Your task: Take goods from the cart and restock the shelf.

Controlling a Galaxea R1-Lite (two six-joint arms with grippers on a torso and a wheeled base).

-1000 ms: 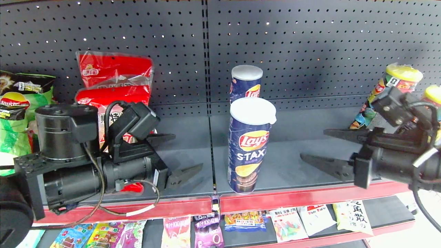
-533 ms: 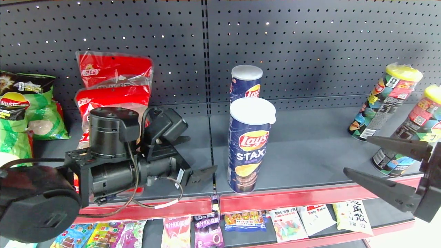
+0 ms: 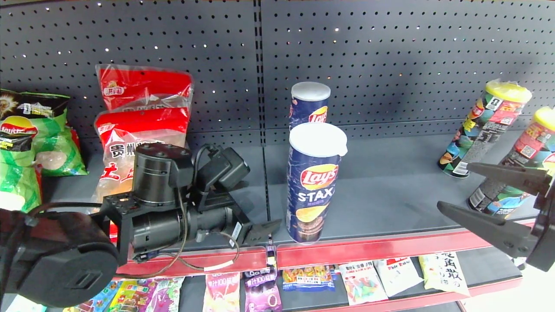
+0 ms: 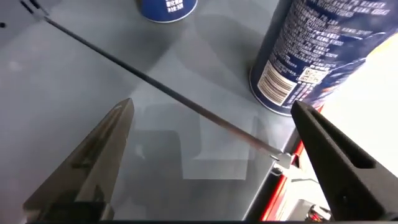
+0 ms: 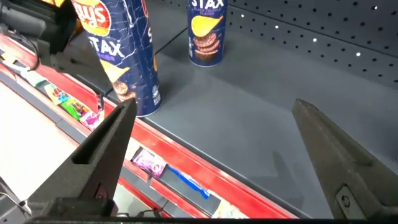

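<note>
Two blue chip cans with white lids stand on the grey shelf (image 3: 390, 190), one at the front (image 3: 314, 186) and one behind it (image 3: 308, 104). My left gripper (image 3: 256, 208) hovers low over the shelf just left of the front can, open and empty. In the left wrist view the front can (image 4: 317, 56) is beside one fingertip and the rear can (image 4: 166, 7) farther off, with the gripper (image 4: 212, 106) open over bare shelf. My right gripper (image 3: 455, 186) is open and empty at the shelf's right front. The right wrist view shows the gripper (image 5: 214, 102) facing both cans (image 5: 121, 56) (image 5: 207, 31).
Red snack bags (image 3: 138, 112) and green chip bags (image 3: 26, 138) stand at the left. Two colourful cans with yellow lids (image 3: 485, 125) (image 3: 520, 164) lean at the right, close to my right gripper. The shelf has a red front edge (image 3: 368, 249); small packets (image 3: 303, 281) lie on the shelf below.
My left gripper has moved right along the shelf toward the front blue can. My right gripper has drawn back to the right, away from the shelf's middle, uncovering the yellow-lidded cans.
</note>
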